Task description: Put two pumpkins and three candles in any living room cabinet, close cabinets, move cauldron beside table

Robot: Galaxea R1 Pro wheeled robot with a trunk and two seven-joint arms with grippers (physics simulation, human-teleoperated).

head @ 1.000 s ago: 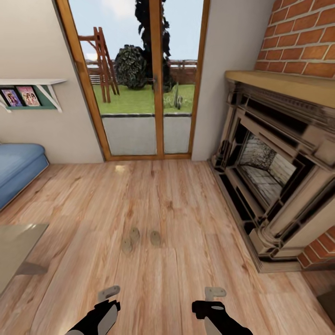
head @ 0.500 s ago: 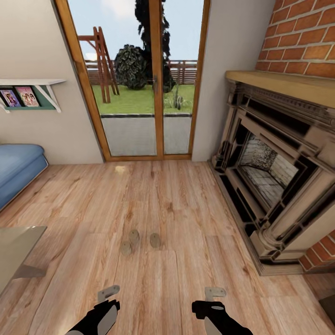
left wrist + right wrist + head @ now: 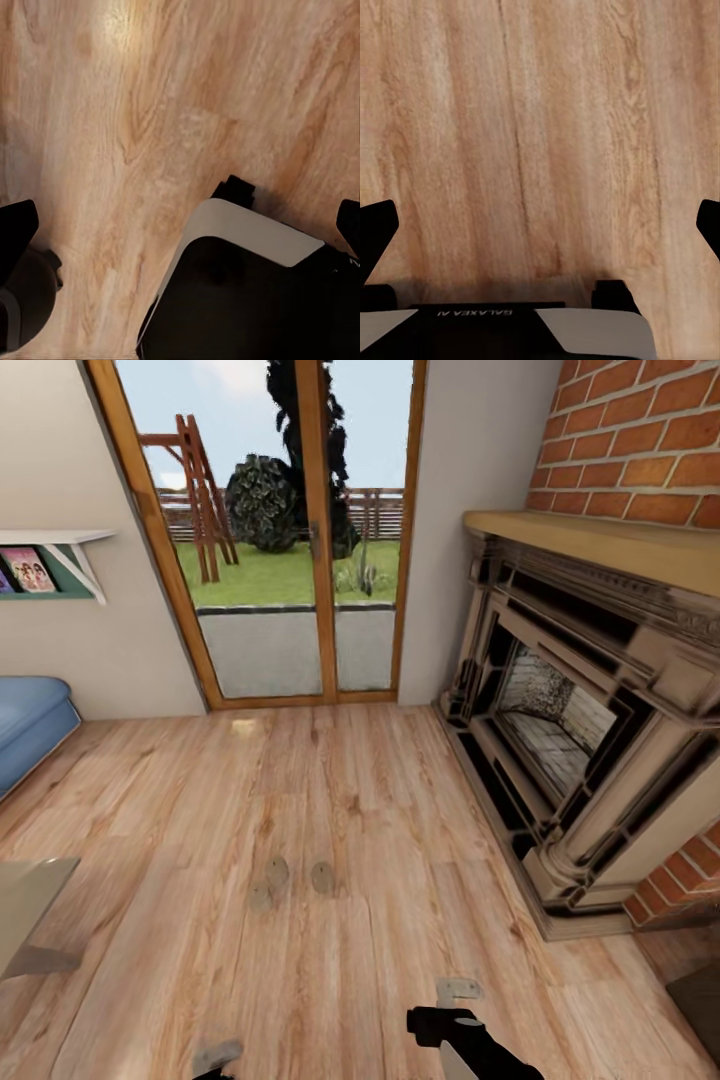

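Three pale beige candles lie close together on the wooden floor ahead of me: one (image 3: 277, 872), a second (image 3: 259, 897) just in front of it, and a third (image 3: 322, 877) to their right. My right gripper (image 3: 458, 992) hangs over bare floor, nearer to me than the candles and to their right. In the right wrist view its dark fingertips (image 3: 376, 225) stand far apart, so it is open. My left gripper (image 3: 215, 1054) sits at the lower edge of the head view. It is open too, with its fingertips (image 3: 15, 232) wide apart. The pumpkins, cabinet and cauldron are out of view.
An ornate grey fireplace (image 3: 570, 730) under a brick wall fills the right side. Glass patio doors (image 3: 290, 560) stand straight ahead. A blue sofa (image 3: 25, 725) and a glass table corner (image 3: 25, 905) are at the left. My own base (image 3: 247, 300) appears in the left wrist view.
The whole view has shifted, so the camera has turned slightly right. The left gripper has dropped toward the bottom edge of the head view. The right gripper and the candles have not moved.
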